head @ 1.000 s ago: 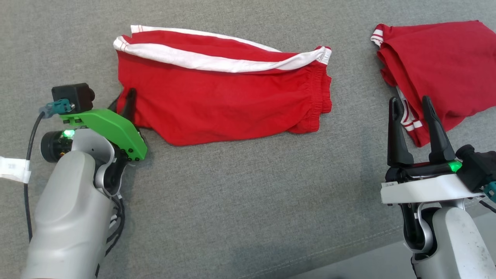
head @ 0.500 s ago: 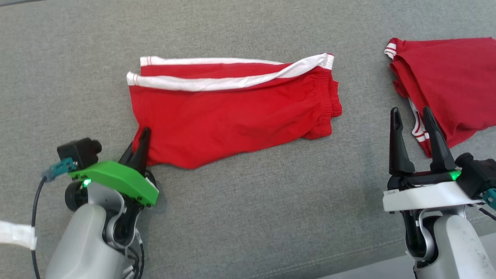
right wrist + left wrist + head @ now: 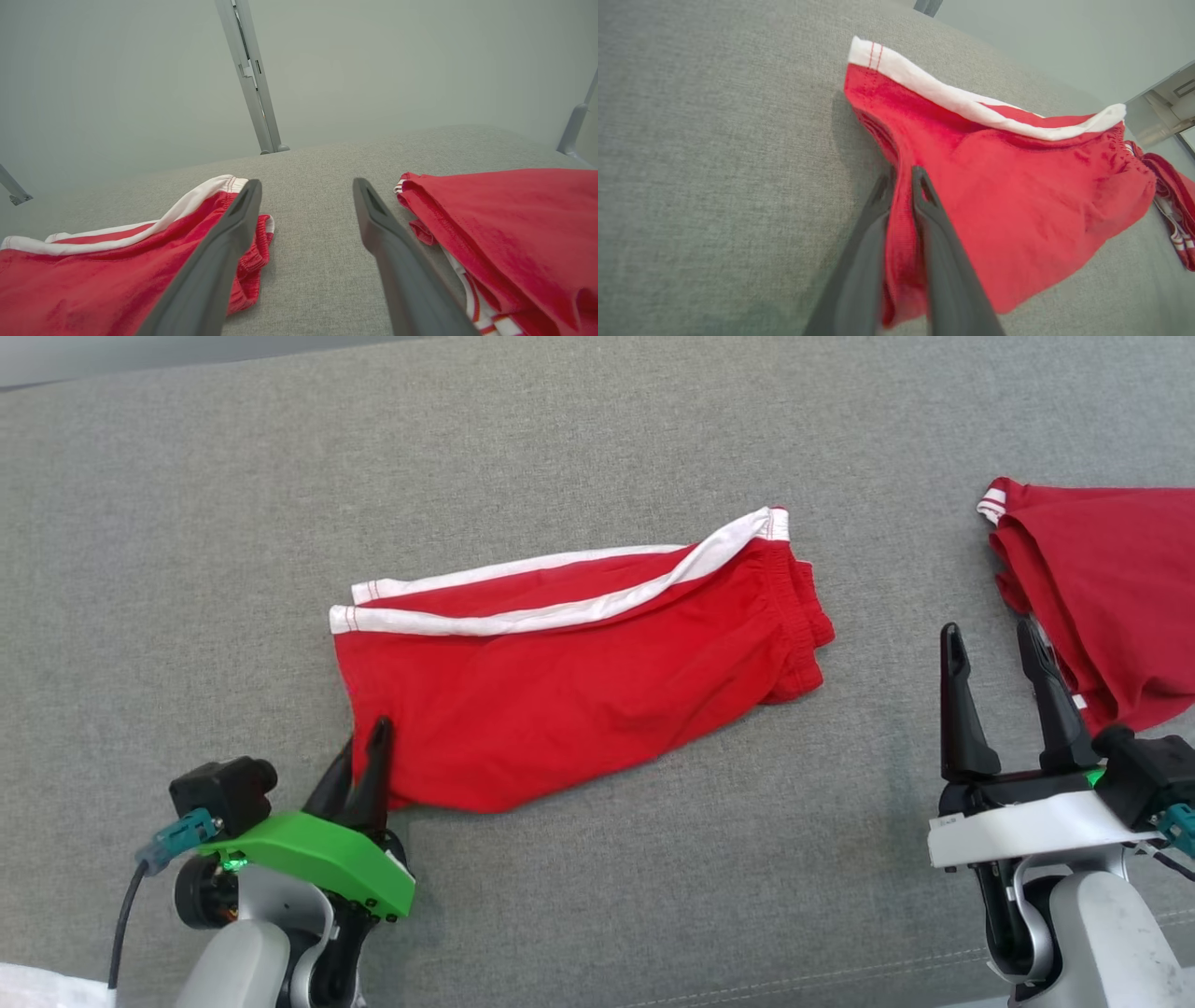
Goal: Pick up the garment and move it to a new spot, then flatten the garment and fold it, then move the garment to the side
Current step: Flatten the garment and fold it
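Observation:
The garment (image 3: pixel 579 681) is a pair of red shorts with white side stripes, lying folded and slanted on the grey fabric surface (image 3: pixel 653 877). My left gripper (image 3: pixel 369 739) is shut on its near left corner. In the left wrist view the red cloth (image 3: pixel 1017 186) is pinched between the two dark fingers of the left gripper (image 3: pixel 903 173) and bunches up there. My right gripper (image 3: pixel 990 635) hovers open at the right, with nothing between its fingers. The right wrist view shows that right gripper (image 3: pixel 306 184) between the garment's waistband end (image 3: pixel 247 261) and another red piece.
A second red garment (image 3: pixel 1111 588) with white trim lies at the far right, close to my right gripper's outer finger; it shows again (image 3: pixel 504 224) in the right wrist view. The surface's back edge (image 3: pixel 140 359) runs along the top left. Metal frame posts (image 3: pixel 254 88) stand behind it.
My left gripper has shut on the garment's near left corner and dragged it, so the shorts now lie slanted. The head camera has shifted too. The right gripper stays open.

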`<state>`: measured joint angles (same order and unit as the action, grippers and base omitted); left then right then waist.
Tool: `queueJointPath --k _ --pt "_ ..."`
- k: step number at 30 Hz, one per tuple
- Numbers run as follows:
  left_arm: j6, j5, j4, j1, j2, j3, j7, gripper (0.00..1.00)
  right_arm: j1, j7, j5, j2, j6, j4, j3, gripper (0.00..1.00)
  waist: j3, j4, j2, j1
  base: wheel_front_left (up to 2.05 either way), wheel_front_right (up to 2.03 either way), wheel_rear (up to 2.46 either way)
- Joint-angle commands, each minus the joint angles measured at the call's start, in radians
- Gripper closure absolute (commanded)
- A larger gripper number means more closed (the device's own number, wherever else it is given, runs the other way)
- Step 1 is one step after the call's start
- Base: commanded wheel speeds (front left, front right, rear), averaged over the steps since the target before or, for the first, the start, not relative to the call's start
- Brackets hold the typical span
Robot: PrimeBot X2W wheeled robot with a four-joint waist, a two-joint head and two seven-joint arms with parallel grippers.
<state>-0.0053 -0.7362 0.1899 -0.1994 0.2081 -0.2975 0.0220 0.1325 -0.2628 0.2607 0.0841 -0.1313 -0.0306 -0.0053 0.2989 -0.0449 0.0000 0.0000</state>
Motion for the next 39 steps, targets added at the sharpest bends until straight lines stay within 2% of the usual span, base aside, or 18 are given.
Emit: queueJointPath --k 1,6,10,17,21,30,34,39 --pt "0.015 0.033 -0.013 0.008 0.017 0.002 -0.023 0.00 -0.003 -0.004 0.000 0.005 0.001 -0.005 0.006 0.00 -0.006 0.003 0.0000 0.0000 0.00 0.00 0.00" --pt "0.071 0.083 -0.052 0.017 0.006 0.037 -0.141 0.00 0.011 0.002 -0.010 0.017 0.001 -0.025 0.010 0.00 -0.019 -0.002 0.0000 0.0000 0.00 0.00 0.00" --pt "0.109 0.175 -0.094 0.007 0.033 0.051 -0.233 0.00 0.019 0.023 -0.033 0.026 0.001 -0.031 0.002 0.00 -0.039 0.002 0.0000 0.0000 0.00 0.00 0.00" --pt "0.172 0.307 -0.186 0.040 0.085 0.070 -0.278 0.00 0.005 0.058 -0.066 0.038 0.001 -0.019 0.001 0.00 -0.072 0.014 0.0000 0.0000 0.00 0.00 0.00" --pt "0.181 0.333 -0.218 0.062 0.106 0.063 -0.269 0.00 -0.002 0.073 -0.070 0.040 0.001 -0.013 0.002 0.00 -0.079 0.019 0.0000 0.0000 0.00 0.00 0.00" --pt "0.186 0.315 -0.236 0.066 0.103 0.062 -0.260 0.00 -0.002 0.090 -0.058 0.043 0.001 -0.026 -0.009 0.00 -0.072 0.031 0.0000 0.0000 0.00 0.00 0.00" --pt "0.187 0.323 -0.243 0.046 0.099 0.052 -0.256 0.00 0.038 0.103 -0.046 0.055 0.001 -0.062 -0.012 0.00 -0.055 0.047 0.0000 0.0000 0.00 0.00 0.00" --pt "0.172 0.327 -0.242 0.010 0.087 0.032 -0.258 0.00 0.122 0.122 -0.029 0.067 0.001 -0.147 0.037 0.00 -0.018 0.079 0.0000 0.0000 0.00 0.00 0.00"
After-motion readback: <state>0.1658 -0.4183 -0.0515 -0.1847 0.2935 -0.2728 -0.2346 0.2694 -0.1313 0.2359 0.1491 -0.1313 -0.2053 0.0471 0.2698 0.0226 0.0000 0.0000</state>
